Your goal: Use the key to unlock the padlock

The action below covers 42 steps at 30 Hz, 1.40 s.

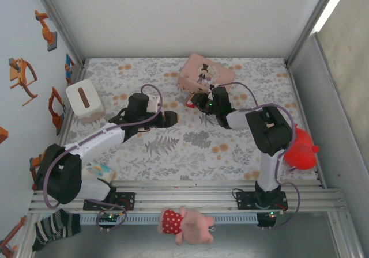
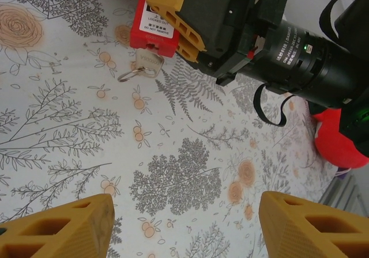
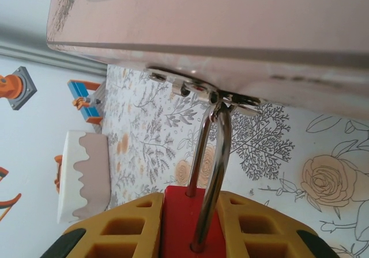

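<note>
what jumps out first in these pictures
The right gripper clamps a red padlock whose shackle hooks through the latch of the pink box at the far side of the table. A key on a ring sits just below the padlock, and the left gripper hovers open nearby.

You're working in a robotics lab cell, not a home: 2 arms (image 1: 92,143) are bolted to aluminium rails (image 1: 190,192) at the near edge, boxed in by plain white panels (image 1: 184,16) in a metal frame (image 1: 60,22). The floral tablecloth (image 1: 173,148) and the soft props (a plush pig (image 1: 184,224), a striped sock (image 1: 55,228), a tissue box (image 1: 85,99)) look domestic, yet they sit on or around that bare rig.
</note>
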Motion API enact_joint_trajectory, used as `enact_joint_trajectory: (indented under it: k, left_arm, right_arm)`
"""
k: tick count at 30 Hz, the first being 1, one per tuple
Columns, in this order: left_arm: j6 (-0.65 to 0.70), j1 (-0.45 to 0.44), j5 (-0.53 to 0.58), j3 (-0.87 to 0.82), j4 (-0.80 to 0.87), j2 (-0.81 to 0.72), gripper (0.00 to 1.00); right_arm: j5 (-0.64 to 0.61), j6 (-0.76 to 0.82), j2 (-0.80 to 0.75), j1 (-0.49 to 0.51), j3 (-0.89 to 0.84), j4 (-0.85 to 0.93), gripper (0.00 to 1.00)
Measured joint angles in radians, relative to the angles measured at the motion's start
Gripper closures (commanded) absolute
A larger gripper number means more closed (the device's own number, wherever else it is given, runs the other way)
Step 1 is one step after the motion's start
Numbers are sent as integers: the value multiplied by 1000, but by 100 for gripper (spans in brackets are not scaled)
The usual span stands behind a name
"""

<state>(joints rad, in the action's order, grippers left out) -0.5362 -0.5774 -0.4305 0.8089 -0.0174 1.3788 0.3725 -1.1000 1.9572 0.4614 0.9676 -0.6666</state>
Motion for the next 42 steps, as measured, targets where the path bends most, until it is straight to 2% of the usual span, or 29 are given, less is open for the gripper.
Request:
enact_joint_trajectory:
  k: [14, 20, 26, 42]
  left_arm:
    - [-141, 1, -12, 16, -83, 52, 35]
    - [-143, 1, -15, 16, -86, 52, 35]
    - [-109, 1, 4, 17, -17, 44, 33]
    - [-89, 0, 32, -15, 59, -90, 27]
  right_arm:
    - [60, -37, -33, 0, -29, -41, 100]
    - [73, -42, -36, 0, -35, -52, 100]
    - [76, -35, -36, 0, -41, -53, 100]
    - [66, 100, -118, 13, -116, 98, 100]
